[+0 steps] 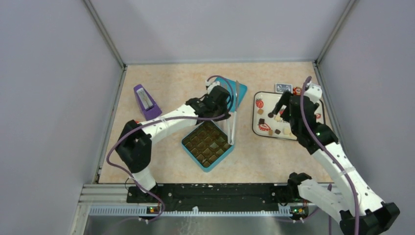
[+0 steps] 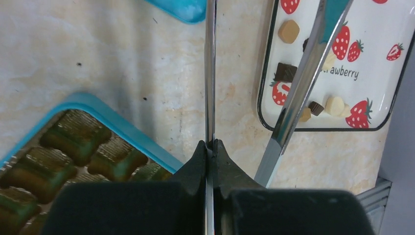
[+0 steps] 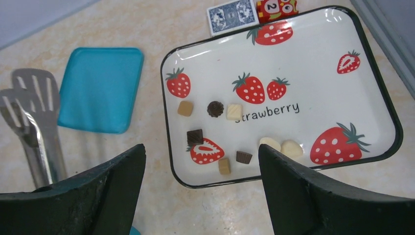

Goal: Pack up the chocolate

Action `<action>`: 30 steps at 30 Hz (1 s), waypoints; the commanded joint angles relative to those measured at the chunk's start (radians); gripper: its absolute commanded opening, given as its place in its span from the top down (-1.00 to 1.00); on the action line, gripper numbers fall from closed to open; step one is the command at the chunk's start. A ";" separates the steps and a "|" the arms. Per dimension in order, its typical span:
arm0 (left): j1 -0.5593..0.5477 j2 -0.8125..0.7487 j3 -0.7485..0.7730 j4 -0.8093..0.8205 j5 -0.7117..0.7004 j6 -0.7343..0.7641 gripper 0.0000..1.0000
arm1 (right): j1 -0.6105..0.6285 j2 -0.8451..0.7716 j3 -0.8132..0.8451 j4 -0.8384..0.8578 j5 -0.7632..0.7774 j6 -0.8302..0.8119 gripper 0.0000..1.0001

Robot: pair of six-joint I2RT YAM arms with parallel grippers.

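Observation:
Several chocolate pieces (image 3: 195, 136), dark brown, tan and cream, lie on the strawberry-print tray (image 3: 318, 83), mostly in its near left half. They also show in the left wrist view (image 2: 288, 31) and the top view (image 1: 277, 131). My right gripper (image 3: 201, 147) is open and empty, hovering over the tray. My left gripper (image 2: 211, 144) is shut on one arm of the metal tongs (image 2: 210, 73); the other tong arm (image 2: 303, 83) splays toward the tray. The blue box (image 1: 188, 147) with a brown moulded insert (image 1: 208, 143) sits beside the left gripper (image 1: 228, 108).
The blue lid (image 3: 100, 88) lies flat behind the box, under the tongs' slotted ends (image 3: 29, 98). A small blue card (image 3: 232, 14) and red wrapped bits (image 3: 276, 7) lie behind the tray. A purple object (image 1: 147, 103) stands at the left. Walls enclose the table.

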 commanded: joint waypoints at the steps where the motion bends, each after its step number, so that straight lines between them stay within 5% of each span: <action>1: -0.105 0.040 0.057 0.038 -0.239 -0.168 1.00 | -0.005 -0.117 -0.023 -0.017 0.034 -0.020 -0.66; 10: -0.241 0.249 0.209 -0.136 -0.363 -0.348 1.00 | -0.005 -0.201 -0.038 -0.098 0.033 -0.060 -0.66; 21: -0.268 0.260 0.158 -0.180 -0.288 -0.434 1.00 | -0.005 -0.219 -0.072 -0.106 0.014 -0.069 -0.67; 30: -0.270 0.258 0.149 -0.227 -0.224 -0.407 -0.11 | -0.005 -0.189 -0.080 -0.088 -0.013 -0.049 -0.67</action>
